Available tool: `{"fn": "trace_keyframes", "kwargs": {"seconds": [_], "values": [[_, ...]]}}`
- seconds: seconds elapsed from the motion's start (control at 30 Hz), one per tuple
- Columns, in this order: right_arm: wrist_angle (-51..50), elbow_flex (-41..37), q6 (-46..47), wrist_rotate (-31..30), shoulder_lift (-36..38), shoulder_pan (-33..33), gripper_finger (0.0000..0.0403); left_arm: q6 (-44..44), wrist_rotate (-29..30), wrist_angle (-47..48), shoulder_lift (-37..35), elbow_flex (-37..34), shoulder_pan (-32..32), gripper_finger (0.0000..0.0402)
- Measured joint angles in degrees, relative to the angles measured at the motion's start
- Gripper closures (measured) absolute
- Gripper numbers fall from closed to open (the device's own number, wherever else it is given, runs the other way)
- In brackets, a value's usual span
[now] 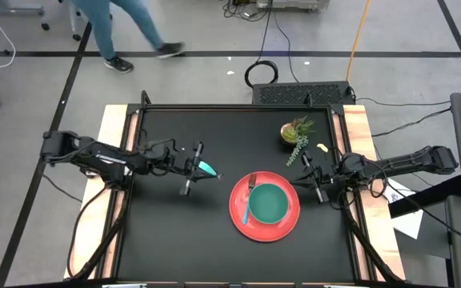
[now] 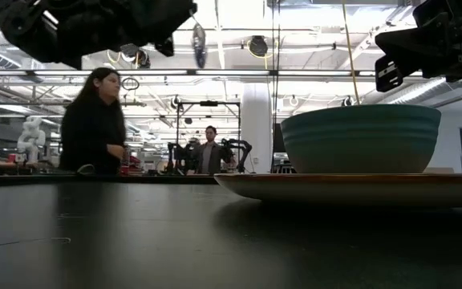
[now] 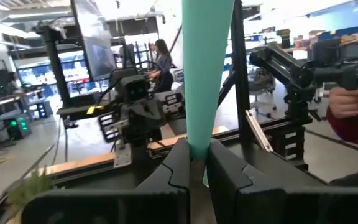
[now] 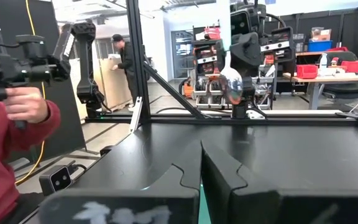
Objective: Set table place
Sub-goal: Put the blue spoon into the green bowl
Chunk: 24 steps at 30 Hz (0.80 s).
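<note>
A round red plate (image 1: 238, 222) lies at the table's middle right, with a teal bowl (image 1: 272, 204) standing on it; both also show in the low view, the plate (image 2: 335, 186) under the bowl (image 2: 359, 136). A teal-handled fork (image 1: 248, 206) lies on the plate beside the bowl's left side. My left gripper (image 1: 192, 168) is left of the plate, above the table, shut on a teal-handled spoon (image 1: 207, 168). The spoon's metal bowl (image 4: 232, 84) shows in the right wrist view. My right gripper (image 1: 309, 178) is shut and empty, just right of the plate. My left gripper pinches the narrow part of the spoon's teal handle (image 3: 198, 149) between its two fingers (image 3: 173, 168). The handle's wide free end (image 3: 207, 56) sticks up from the fingertips. The spoon is lifted clear of the table, and its metal bowl (image 2: 198, 44) shows beside the gripper.
A small green potted plant (image 1: 296, 132) stands at the far right, behind my right gripper. Pale wood strips (image 1: 357, 128) line the table's short sides. A person in a red sleeve (image 4: 11, 137) stands beside the table, and others stand in the room beyond.
</note>
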<state>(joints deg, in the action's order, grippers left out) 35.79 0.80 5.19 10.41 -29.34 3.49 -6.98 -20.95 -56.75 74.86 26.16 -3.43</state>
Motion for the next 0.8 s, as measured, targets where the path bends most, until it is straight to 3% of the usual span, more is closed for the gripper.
{"fn": "trace_keyframes", "kwargs": {"seconds": [0.47, 0.8], "values": [[0.0, 0.0, 0.8, 0.0, -0.1, 0.0, 0.0403, 1.2, -7.1, -0.5, 14.4, 12.8, 1.0, 0.0374], [0.0, 0.0, 1.1, 0.0, -0.1, 0.0, 0.0403, 1.7, -8.0, -0.4, 15.9, 13.8, 1.0, 0.0374]]}}
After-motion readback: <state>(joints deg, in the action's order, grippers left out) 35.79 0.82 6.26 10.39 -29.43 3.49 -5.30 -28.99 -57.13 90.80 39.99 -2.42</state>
